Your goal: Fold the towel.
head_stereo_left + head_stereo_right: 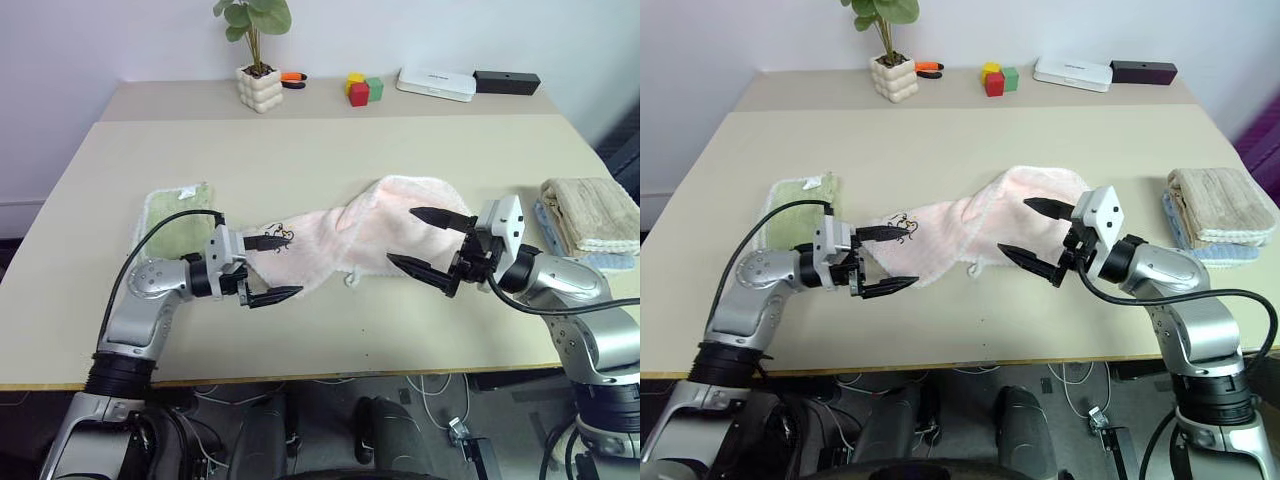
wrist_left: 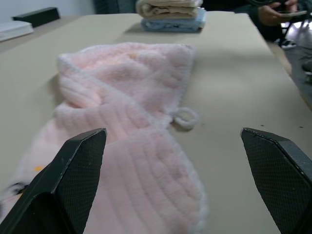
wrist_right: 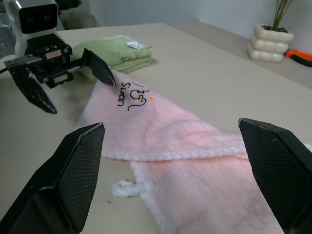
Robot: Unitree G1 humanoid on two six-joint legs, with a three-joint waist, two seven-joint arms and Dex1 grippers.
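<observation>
Now the towel (image 1: 350, 235) lies rumpled on the beige table (image 1: 300, 150)

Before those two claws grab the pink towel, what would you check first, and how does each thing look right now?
1. Left claw open: ok.
2. Right claw open: ok.
3. Either claw holding the pink towel: not ok, both are apart from it.
4. Towel lying flat: not ok, it is bunched and twisted.
5. Embroidered end by the left claw: ok.
6. Green cloth and beige towel apart from the pink one: ok.
</observation>
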